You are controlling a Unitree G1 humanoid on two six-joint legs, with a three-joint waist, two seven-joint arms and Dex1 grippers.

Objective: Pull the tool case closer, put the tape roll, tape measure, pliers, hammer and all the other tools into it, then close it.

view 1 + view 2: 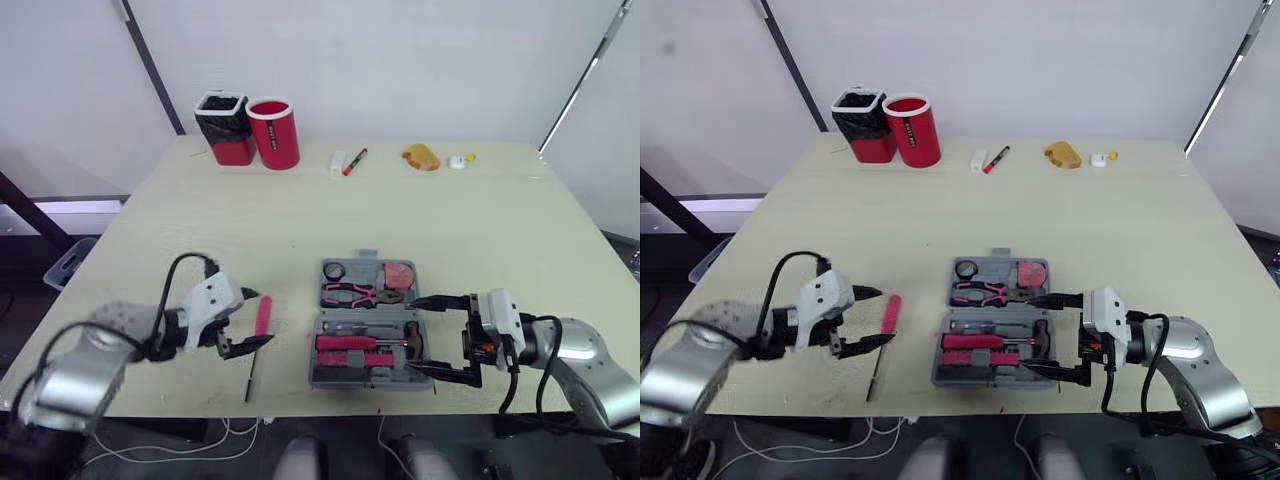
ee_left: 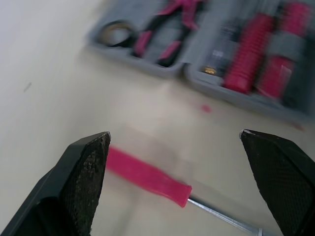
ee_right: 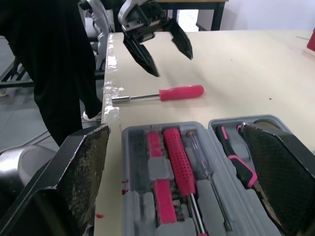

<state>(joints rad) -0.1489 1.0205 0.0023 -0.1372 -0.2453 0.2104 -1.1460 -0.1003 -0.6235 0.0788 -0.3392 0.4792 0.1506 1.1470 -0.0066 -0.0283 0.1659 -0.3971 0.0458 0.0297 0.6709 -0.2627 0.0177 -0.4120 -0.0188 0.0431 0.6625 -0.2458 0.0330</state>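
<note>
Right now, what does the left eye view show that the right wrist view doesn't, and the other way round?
Left eye view, not right wrist: the red cup, black container and marker at the far edge of the table. Right wrist view, not left eye: white tape patches along the table's near edge. Both: the open tool case, the pink-handled screwdriver lying beside it, and the open left gripper close to that screwdriver.

A bare robotics lab: pale worktop [image 1: 300, 220] against white partition walls [image 1: 400, 60], cables [image 1: 180, 452] trailing at lower left.
</note>
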